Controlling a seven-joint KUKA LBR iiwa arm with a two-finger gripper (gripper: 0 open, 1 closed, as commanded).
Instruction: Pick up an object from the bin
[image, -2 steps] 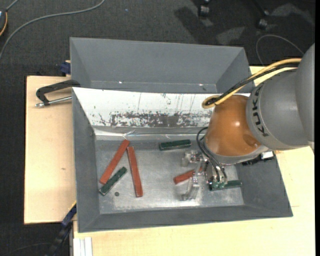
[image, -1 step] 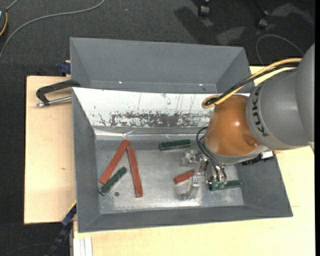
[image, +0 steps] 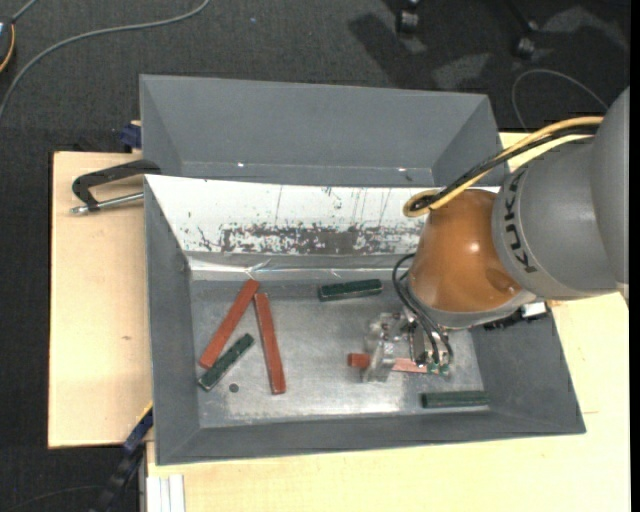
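Note:
My gripper (image: 405, 352) is low over the bin floor, right of the middle, under the orange wrist cover. A small red stick (image: 358, 360) lies flat right beneath it, its left end sticking out and a pinkish stretch showing under the gripper body. How the gripper stands on this stick is hidden. A dark green stick (image: 455, 400) lies just in front of the gripper near the front wall. Another dark green stick (image: 350, 290) lies behind it by the back wall.
On the left of the floor two long red sticks (image: 228, 325) (image: 268, 343) lie in a V. A dark green stick (image: 225, 362) rests against them. The arm covers the bin's right side.

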